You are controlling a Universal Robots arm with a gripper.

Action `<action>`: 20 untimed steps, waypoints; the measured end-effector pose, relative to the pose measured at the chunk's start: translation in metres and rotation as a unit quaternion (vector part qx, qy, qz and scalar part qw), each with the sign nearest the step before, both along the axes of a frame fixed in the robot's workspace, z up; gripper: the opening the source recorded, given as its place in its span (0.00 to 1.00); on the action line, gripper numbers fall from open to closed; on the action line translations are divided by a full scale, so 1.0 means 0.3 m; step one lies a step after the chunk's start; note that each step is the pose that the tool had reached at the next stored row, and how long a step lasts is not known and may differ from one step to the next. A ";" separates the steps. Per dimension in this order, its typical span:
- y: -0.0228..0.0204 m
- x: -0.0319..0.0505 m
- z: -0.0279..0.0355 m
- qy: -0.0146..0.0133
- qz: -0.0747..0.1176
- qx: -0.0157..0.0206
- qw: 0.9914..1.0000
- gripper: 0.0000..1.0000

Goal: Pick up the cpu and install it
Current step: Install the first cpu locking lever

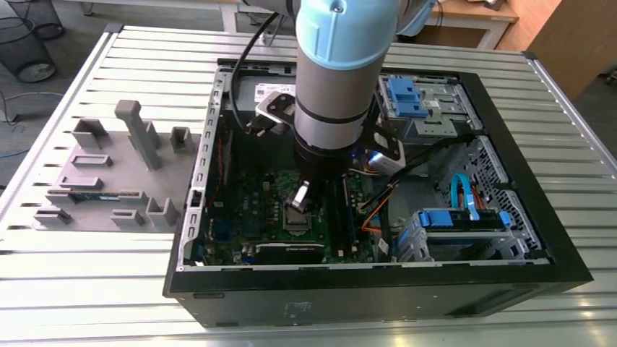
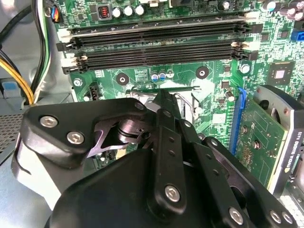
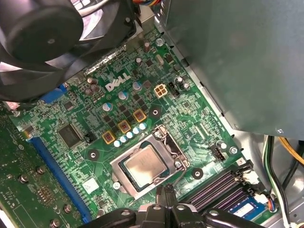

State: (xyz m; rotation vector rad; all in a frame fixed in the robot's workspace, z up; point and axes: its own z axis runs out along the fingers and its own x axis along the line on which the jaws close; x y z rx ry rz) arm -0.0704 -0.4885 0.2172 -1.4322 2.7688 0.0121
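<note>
A small flat square cpu with a shiny silver-grey metal top [image 3: 145, 167] is seen lying flat inside the dark square metal-framed socket [image 3: 122, 167] on the green printed motherboard [image 3: 199, 128], with the frame's border visible around all of its sides. The black-linked gripper [image 3: 165, 191] is positioned just beside the socket's edge, on the side towards the long black memory slots [image 3: 216, 186]. Its fingers are pressed together at a narrow point and nothing is held between them. Whether the tips touch the board cannot be told. In the second wrist view the closed tips [image 2: 161, 95] are shown over the socket area, with the memory slots beyond them and a green expansion card [image 2: 254, 142] standing beside a long blue slot [image 2: 236, 121]. In the exterior view the arm is lowered into an open black computer case [image 1: 540, 278], which is laid on a slatted metal table [image 1: 144, 65]. A grey moulded fixture with upright blocks [image 1: 106, 177] is placed beside the case, at the exterior view's left.
</note>
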 end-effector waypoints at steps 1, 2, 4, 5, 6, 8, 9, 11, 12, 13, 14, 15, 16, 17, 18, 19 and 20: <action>0.000 0.000 -0.001 0.000 -0.001 -0.001 1.000 0.11; 0.000 0.000 0.000 0.000 -0.003 -0.001 1.000 0.11; 0.000 -0.001 0.000 0.000 -0.004 -0.001 1.000 0.11; 0.000 -0.001 -0.001 0.000 -0.005 -0.001 1.000 0.11; 0.001 -0.001 -0.001 0.000 -0.005 -0.001 1.000 0.11; 0.003 -0.002 -0.002 0.000 -0.008 -0.001 1.000 0.11; 0.004 -0.002 -0.002 0.000 -0.010 -0.001 1.000 0.11; 0.004 -0.003 -0.003 0.000 -0.012 -0.001 1.000 0.11; 0.004 -0.003 -0.004 0.000 -0.014 -0.001 1.000 0.11; 0.004 -0.003 -0.004 0.000 -0.015 -0.001 1.000 0.11; 0.004 -0.004 -0.005 0.000 -0.016 -0.001 1.000 0.11; 0.004 -0.004 -0.006 0.000 -0.018 -0.002 1.000 0.11; 0.004 -0.005 -0.007 0.000 -0.019 -0.002 1.000 0.11; 0.004 -0.005 -0.007 0.000 -0.020 -0.003 1.000 0.11; 0.004 -0.006 -0.008 0.000 -0.022 -0.003 1.000 0.11; 0.004 -0.006 -0.008 0.000 -0.023 -0.004 1.000 0.11; 0.004 -0.007 -0.008 0.000 -0.024 -0.004 1.000 0.11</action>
